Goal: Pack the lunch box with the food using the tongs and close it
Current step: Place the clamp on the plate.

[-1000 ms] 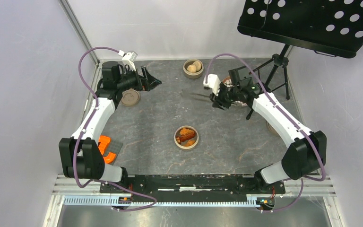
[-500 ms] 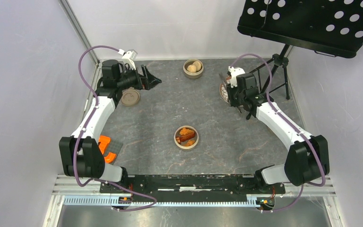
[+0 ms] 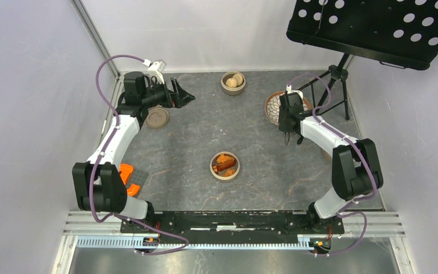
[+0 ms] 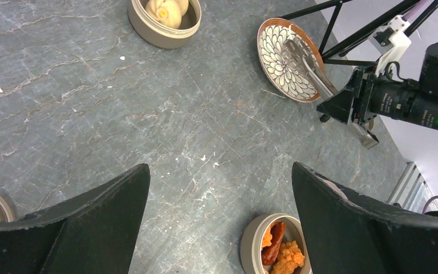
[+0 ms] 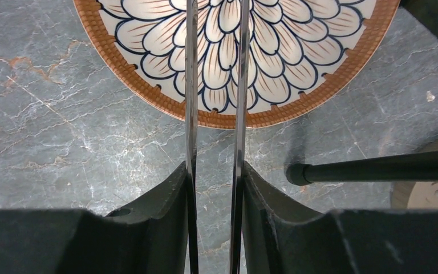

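Dark grey marbled tabletop (image 3: pixel 177 142), pale lilac walls (image 3: pixel 28 85), black perforated stand (image 3: pixel 376 25) on tripod (image 3: pixel 335 73) at far right.

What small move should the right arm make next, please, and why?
Probably lower the tongs onto the plate and let go: the right gripper holds them over its bare face, while the far bowl and near bowl already hold food.

Off-task stuff: patterned plate (image 3: pixel 272 108) at the far right of the grey counter (image 3: pixel 205 131), black tripod (image 3: pixel 337 74) just beside it, perforated black panel (image 3: pixel 376 28) overhead, orange-and-grey object (image 3: pixel 128 178) near left.
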